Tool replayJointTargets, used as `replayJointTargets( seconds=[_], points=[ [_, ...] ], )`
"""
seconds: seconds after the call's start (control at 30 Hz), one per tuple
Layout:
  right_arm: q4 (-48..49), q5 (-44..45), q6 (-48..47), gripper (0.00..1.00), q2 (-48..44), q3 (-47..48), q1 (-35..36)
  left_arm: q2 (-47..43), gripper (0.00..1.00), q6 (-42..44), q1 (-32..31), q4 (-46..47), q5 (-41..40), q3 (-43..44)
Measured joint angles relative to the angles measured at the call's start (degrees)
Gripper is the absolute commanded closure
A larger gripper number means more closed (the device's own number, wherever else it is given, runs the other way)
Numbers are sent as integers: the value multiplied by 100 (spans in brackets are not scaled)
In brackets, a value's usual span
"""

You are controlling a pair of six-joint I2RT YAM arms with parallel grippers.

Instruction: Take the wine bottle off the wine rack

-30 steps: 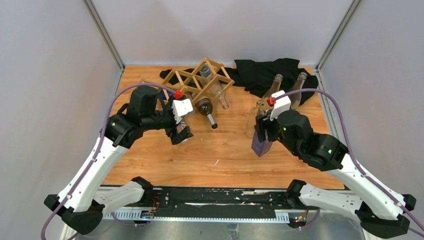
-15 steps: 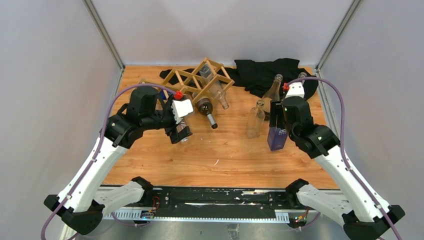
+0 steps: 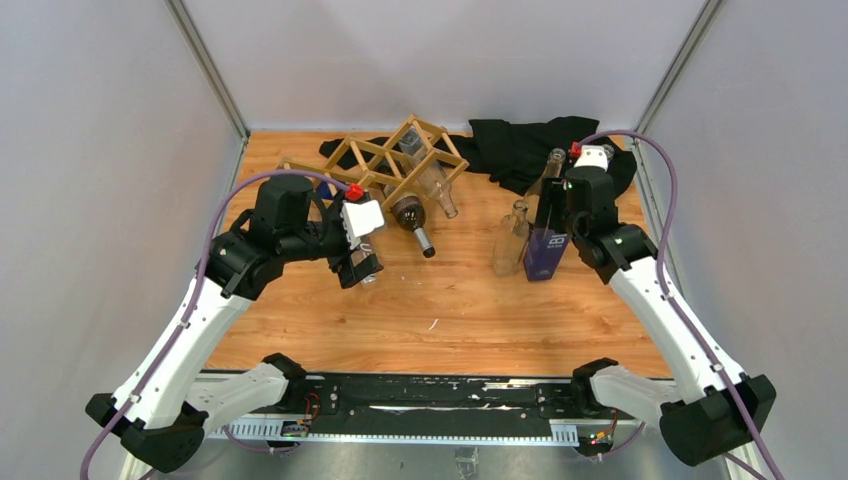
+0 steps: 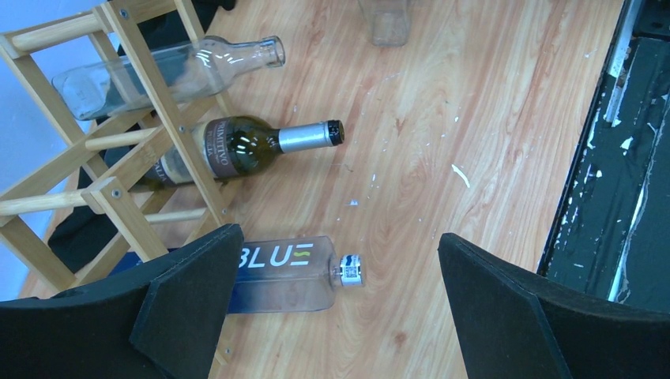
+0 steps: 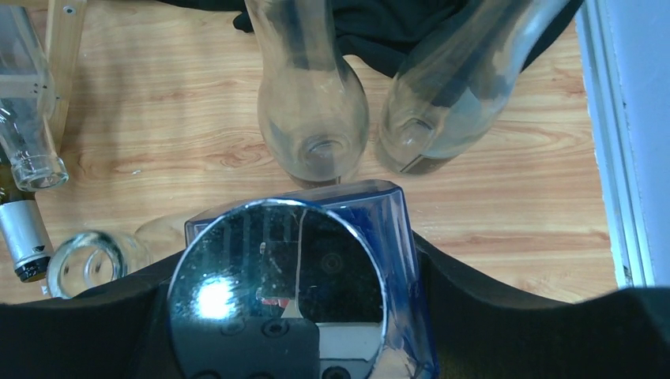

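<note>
My left gripper [image 4: 341, 312] is spread as wide as it goes, with nothing between its fingers. It hangs over a clear flat glass bottle [image 4: 288, 274] that lies on its side on the wooden table [image 4: 490, 118]. That bottle has a blue lower half and the word "BLUE" in white capitals; small print on its neck collar is too fine to read. My right gripper [image 5: 312, 316] is pressed partway together on a deep blue square-sided glass bottle [image 3: 545, 252] with a mirror-bright round cap [image 5: 276, 288]. One black finger sits on each side of its shoulders, and the bottle leans a little. It carries white lettering that I cannot read. The dark glass wine bottle [image 4: 237, 148] has its base inside a low cell of the light tan wooden lattice wine rack [image 4: 118, 170]. Its silver-foiled neck points out onto the table. Its brown label shows letters that look like "IMITIVO", the first part hidden by a stick. A clear empty glass bottle [image 4: 162, 69] lies in the cell above it. Just beyond my right gripper stand two tall clear bottles [image 5: 314, 103] in front of a crumpled black cloth [image 3: 520, 145], and a smaller clear bottle [image 3: 510, 240] stands beside the blue one.
</note>
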Motion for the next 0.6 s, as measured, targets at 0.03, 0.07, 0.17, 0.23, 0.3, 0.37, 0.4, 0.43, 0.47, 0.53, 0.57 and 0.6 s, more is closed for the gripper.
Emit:
replayJointTargets(
  seconds=[0.03, 0.07, 0.17, 0.23, 0.3, 0.37, 0.4, 0.43, 0.47, 0.53, 0.57, 0.6],
  points=[
    [70, -37, -2, 100, 90, 0, -9, 0, 0, 7, 0, 0, 2, 0],
    [116, -66, -2, 100, 162, 0, -9, 0, 0, 11, 0, -2, 0, 0],
    [221, -138, -4, 100, 323, -2, -9, -11, 0, 15, 0, 0, 0, -9],
    [293, -146, -7, 100, 391, -9, -9, -28, 0, 20, 0, 2, -2, -28],
    [341, -144, -9, 97, 413, -17, -9, -48, 0, 33, 0, -2, -2, -48],
    [385, -146, -7, 79, 415, -28, -9, -61, 0, 35, 0, -2, -4, -66],
    [404, -146, -7, 66, 415, -35, -9, -63, 0, 35, 0, -4, -7, -68],
    [422, -146, -7, 51, 415, -42, -9, -63, 0, 37, 0, -2, -9, -70],
    [452, -146, -7, 37, 413, -57, -9, -63, 0, 35, 0, -2, -11, -70],
    [492, -151, -4, 26, 409, -90, -9, -66, 0, 37, 0, -2, -22, -70],
    [503, -153, -2, 21, 398, -98, -9, -68, 0, 37, 0, -2, -24, -70],
    [503, -168, 7, 18, 389, -98, -9, -70, 0, 39, 0, -2, -26, -70]
  ],
)
